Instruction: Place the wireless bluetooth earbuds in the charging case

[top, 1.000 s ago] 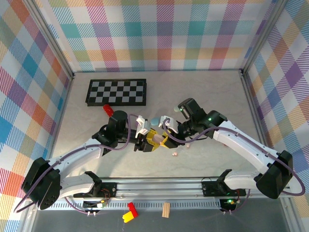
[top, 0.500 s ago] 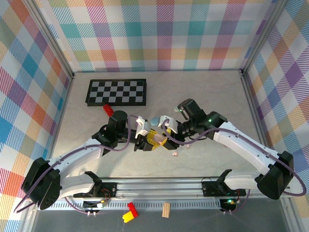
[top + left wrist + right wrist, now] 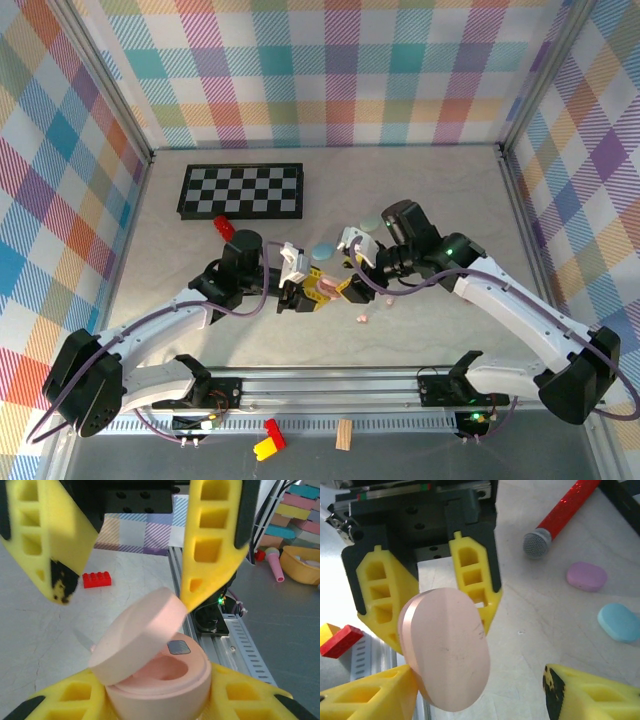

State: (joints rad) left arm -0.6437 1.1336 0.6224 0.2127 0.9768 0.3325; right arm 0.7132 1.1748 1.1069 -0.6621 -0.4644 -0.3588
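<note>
The pink charging case (image 3: 165, 680) sits between the yellow fingers (image 3: 250, 697) of my left gripper (image 3: 157, 697), which is shut on its base. Its lid (image 3: 137, 635) stands partly open over an empty pink hollow. In the top view the case (image 3: 325, 289) is held mid-table, well above the surface. My right gripper (image 3: 352, 262) is open beside it. In the right wrist view the lid (image 3: 447, 650) rests near one finger (image 3: 370, 700) of the right gripper (image 3: 480, 692), with a wide gap to the other. Two tiny pink earbuds (image 3: 363, 318) (image 3: 388, 303) lie on the table to the right.
A blue case (image 3: 322, 250) and a mint case (image 3: 372, 225) lie behind the grippers; a purple case (image 3: 586, 576) and a red toy microphone (image 3: 560, 515) lie nearby. A chessboard (image 3: 242, 190) sits at the back left and a red brick (image 3: 224, 227) on the right, by my right arm.
My right gripper has opened and moved slightly up and toward the back, still beside the case. The pink lid now stands ajar. The left gripper has closed a little tighter on the case.
</note>
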